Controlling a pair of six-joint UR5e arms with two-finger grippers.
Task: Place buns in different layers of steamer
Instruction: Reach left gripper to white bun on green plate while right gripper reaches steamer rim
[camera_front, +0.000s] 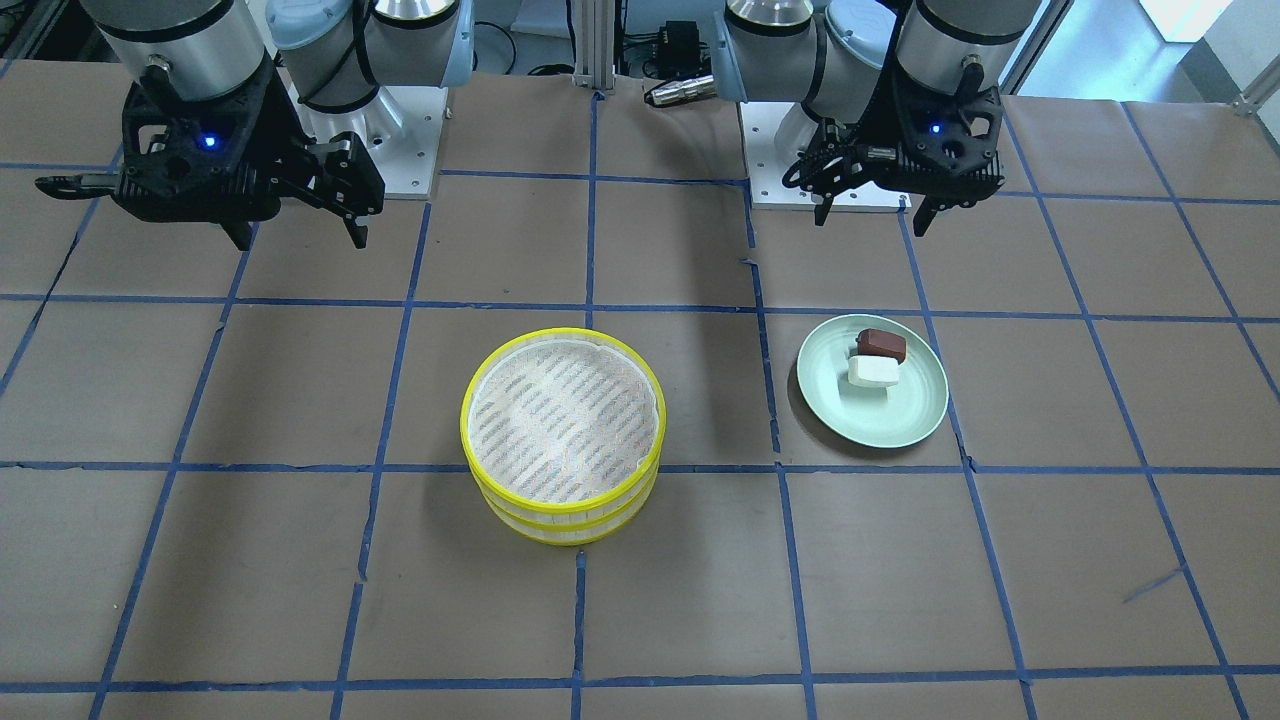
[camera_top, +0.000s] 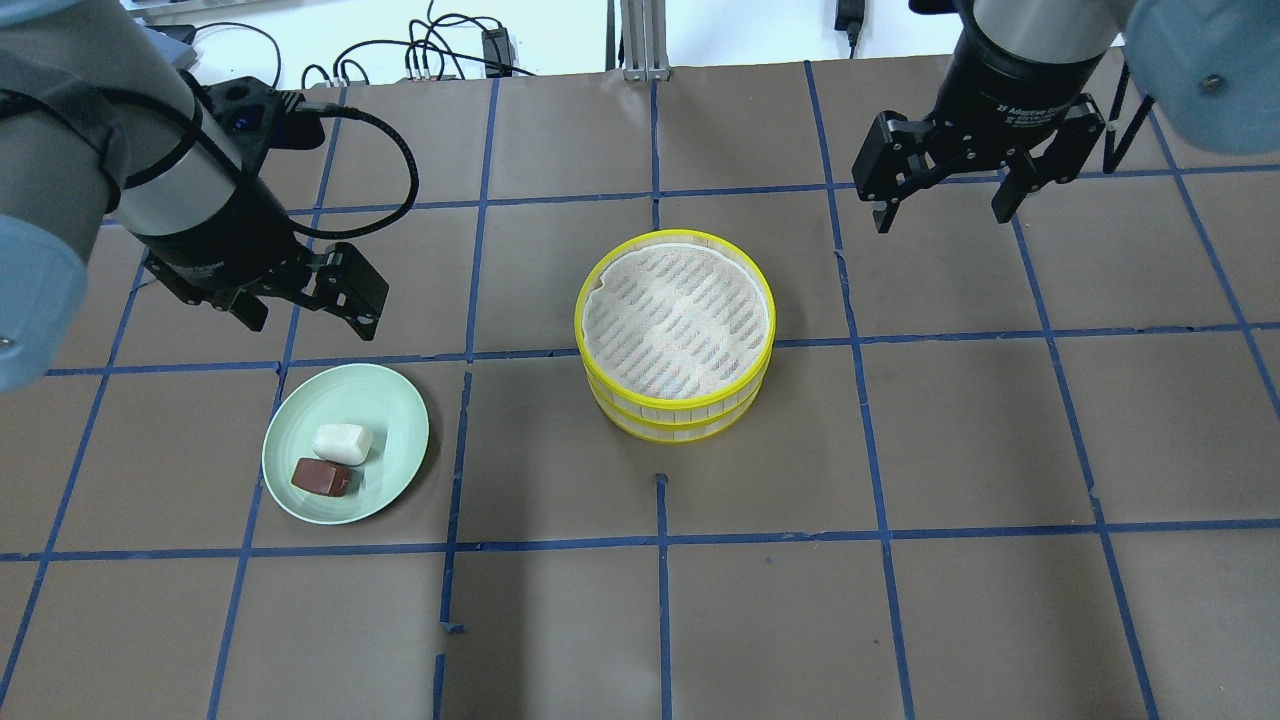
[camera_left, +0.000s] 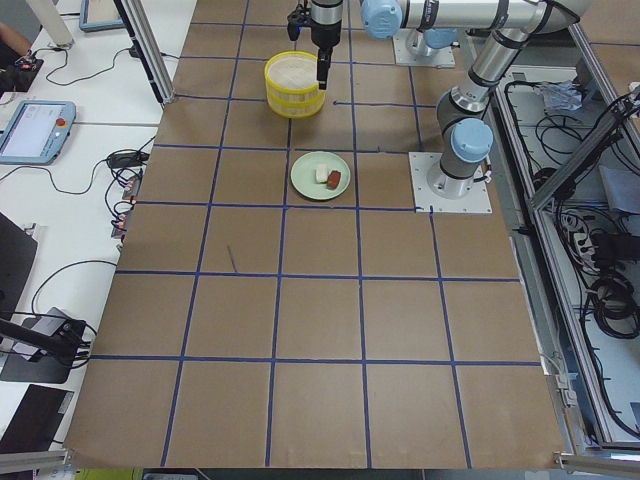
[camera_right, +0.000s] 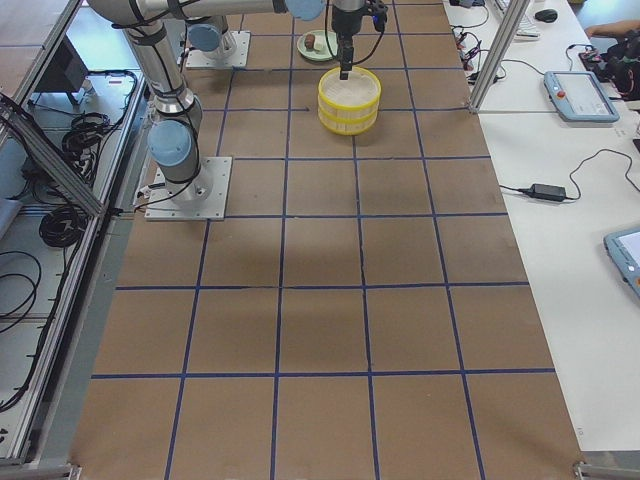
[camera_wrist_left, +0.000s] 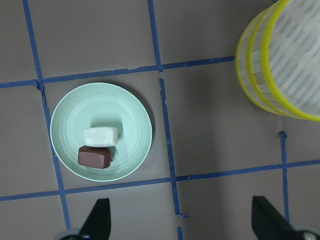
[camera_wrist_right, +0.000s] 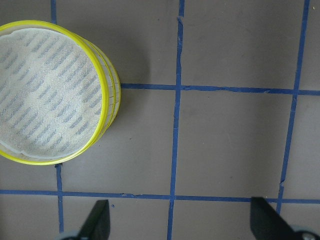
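lower tray (camera_front: 565, 531): base hidden by upper tray (camera_front: 563, 415) | fingers (camera_wrist_left: 97, 219): cropped, wrist views

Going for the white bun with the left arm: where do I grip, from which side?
Probably from straight above, jaws across the white bun, on its two short ends: the reddish-brown bun lies against one long side, leaving no gap there.

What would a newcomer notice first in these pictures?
The round steamer of two stacked yellow-rimmed trays stands in the middle, top tray empty. On the robot's left, a pale green plate holds a white bun beside a reddish-brown bun. The black left hand and right hand hang open above.
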